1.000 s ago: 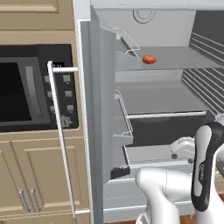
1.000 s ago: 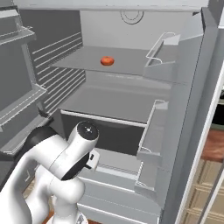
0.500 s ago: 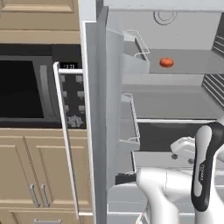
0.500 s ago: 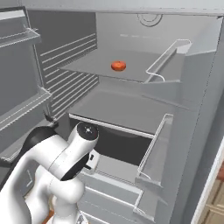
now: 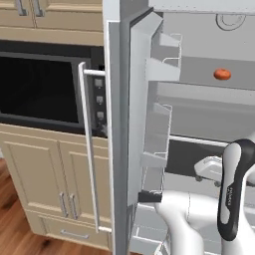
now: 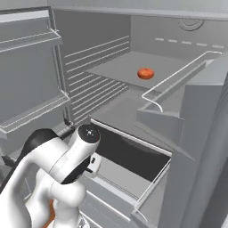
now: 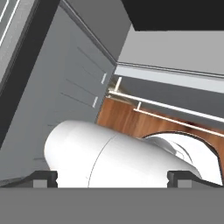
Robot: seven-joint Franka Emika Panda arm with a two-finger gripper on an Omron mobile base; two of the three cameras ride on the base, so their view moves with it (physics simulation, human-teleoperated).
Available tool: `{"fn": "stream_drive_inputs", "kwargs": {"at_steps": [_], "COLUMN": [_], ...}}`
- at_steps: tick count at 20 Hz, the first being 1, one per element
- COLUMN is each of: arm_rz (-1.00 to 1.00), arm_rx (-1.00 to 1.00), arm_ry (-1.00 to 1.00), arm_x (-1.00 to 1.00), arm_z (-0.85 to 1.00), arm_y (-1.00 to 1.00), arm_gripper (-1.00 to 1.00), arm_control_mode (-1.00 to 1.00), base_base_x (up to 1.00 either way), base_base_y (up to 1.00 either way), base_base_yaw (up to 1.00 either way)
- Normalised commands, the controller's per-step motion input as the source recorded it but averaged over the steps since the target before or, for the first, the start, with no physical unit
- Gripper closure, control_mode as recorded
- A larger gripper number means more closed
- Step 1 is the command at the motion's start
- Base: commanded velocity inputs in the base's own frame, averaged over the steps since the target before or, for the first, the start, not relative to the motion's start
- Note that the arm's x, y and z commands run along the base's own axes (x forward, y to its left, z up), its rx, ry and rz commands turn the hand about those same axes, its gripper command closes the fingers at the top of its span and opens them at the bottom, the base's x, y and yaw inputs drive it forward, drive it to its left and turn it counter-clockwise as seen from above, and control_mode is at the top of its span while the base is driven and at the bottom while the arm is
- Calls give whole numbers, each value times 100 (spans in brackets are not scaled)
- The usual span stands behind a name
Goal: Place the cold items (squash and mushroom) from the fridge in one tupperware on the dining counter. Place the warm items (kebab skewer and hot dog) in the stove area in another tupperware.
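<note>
Fridge (image 5: 149, 124) interior closer now, base driven nearer; orange item (image 6: 145, 73) on far shelf; pincer (image 7: 112, 177) spread, empty.

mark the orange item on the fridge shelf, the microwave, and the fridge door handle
orange item (image 5: 222, 74), left base view, middle of its top.
microwave (image 5: 40, 84), left base view, dark door window.
fridge door handle (image 5: 88, 149), left base view, mid-length of the white vertical bar.
</note>
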Motion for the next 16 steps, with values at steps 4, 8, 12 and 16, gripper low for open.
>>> {"fn": "stream_drive_inputs", "kwargs": {"at_steps": [4, 8, 12, 16], "arm_rz": [0, 0, 0, 0], "arm_rx": [0, 0, 0, 0], "arm_ry": [0, 0, 0, 0], "arm_x": [0, 0, 0, 0], "arm_z": [0, 0, 0, 0], "arm_y": [0, 0, 0, 0], "arm_gripper": [-100, -100, -100, -100], "arm_control_mode": [100, 100, 100, 100], "base_base_x": [0, -2, 0, 0], "base_base_y": [-17, -47, -69, -66], "base_base_yaw": [39, 7, -4, -7]}}
